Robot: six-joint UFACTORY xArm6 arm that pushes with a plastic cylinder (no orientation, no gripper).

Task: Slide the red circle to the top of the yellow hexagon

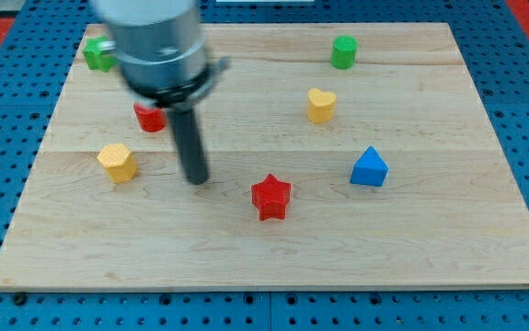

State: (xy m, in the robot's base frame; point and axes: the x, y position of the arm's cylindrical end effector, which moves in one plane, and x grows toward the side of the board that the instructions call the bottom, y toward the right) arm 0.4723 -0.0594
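Note:
The red circle sits at the board's upper left, partly hidden behind my arm. The yellow hexagon lies below and a little left of it, with a small gap between them. My tip rests on the board to the right of the yellow hexagon and below-right of the red circle, touching neither.
A green block sits at the top left corner, partly hidden by the arm. A green cylinder is at the top right, a yellow heart below it, a blue triangle-like block at right, a red star at centre bottom.

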